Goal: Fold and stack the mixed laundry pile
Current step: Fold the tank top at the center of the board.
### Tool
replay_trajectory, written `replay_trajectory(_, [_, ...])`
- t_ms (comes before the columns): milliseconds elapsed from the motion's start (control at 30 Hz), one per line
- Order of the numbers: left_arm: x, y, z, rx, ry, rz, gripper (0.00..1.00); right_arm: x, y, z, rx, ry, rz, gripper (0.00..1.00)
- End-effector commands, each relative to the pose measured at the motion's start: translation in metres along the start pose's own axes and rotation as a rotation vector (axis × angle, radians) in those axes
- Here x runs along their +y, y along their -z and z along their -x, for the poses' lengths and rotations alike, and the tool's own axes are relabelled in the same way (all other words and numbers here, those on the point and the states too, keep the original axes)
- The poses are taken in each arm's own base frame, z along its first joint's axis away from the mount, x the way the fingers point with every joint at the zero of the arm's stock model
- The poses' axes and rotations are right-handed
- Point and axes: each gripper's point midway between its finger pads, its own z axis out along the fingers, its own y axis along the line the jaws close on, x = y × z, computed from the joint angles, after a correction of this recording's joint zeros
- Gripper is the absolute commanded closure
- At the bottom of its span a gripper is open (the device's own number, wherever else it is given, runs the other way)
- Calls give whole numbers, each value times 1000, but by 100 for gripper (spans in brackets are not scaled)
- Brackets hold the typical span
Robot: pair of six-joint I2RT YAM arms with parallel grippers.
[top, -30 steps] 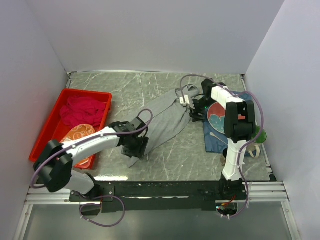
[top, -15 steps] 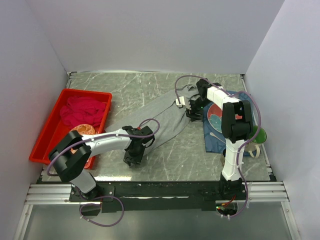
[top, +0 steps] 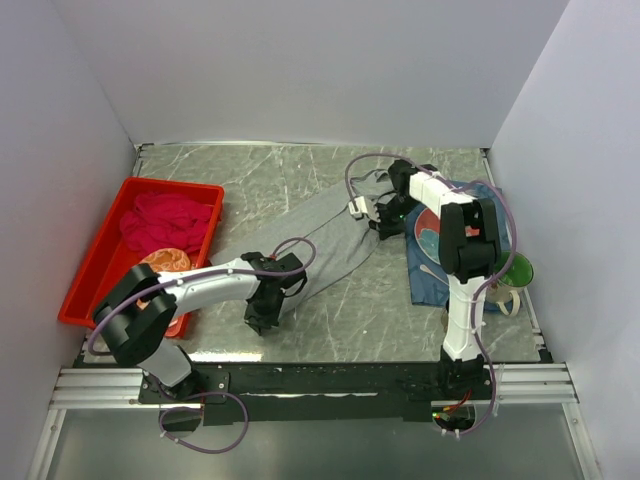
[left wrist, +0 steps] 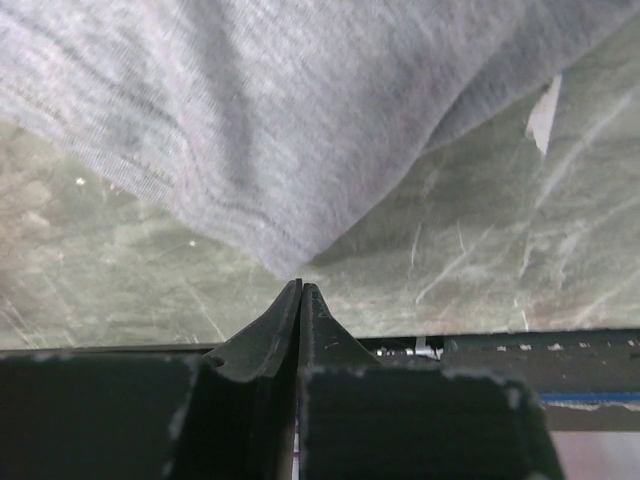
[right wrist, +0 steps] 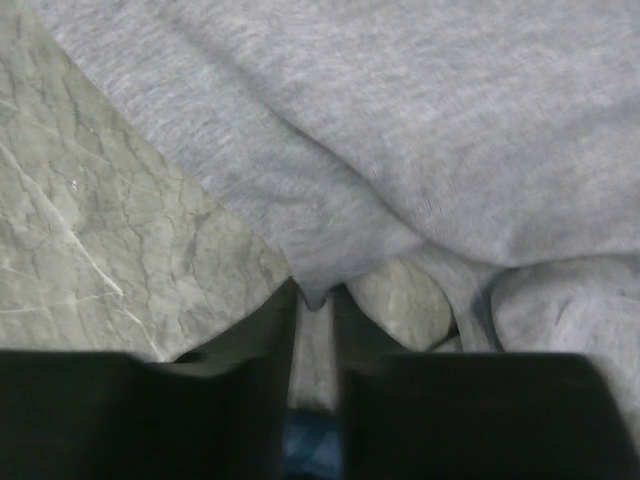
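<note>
1. The table (top: 330,300) has a grey, marble-veined top.
2. A grey garment (top: 330,235) lies on it in a long diagonal, from near the front edge toward the back right.
3. A red tray (top: 172,184) sits along the left edge.
4. A dark blue cloth (top: 425,285) lies flat by the right edge.
5. A small green object (top: 518,268) sits at the right edge, beside that cloth.

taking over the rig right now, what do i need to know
Left gripper: fingers shut empty by the near corner of the long grey cloth garment.
Right gripper: fingers pinching its far edge.
The garment lies diagonally on the marble table; the crimson-magenta shirt and small orange-and-white patterned cloth are in the red plastic tray.
Done: nothing folded or stacked.
Left: fold all three, then stack.
</note>
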Motion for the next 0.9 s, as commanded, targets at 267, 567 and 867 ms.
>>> replay_trajectory(267, [5,32,-7,-16,25,-29,99,25,46,-20,121,-102,2,100])
replay_trajectory(567, [7,35,-15,-17,31,-78,99,45,56,-28,139,-202,14,100])
replay_trajectory(867, [-25,27,5,-62,-30,-209,67,42,48,-26,109,-248,36,100])
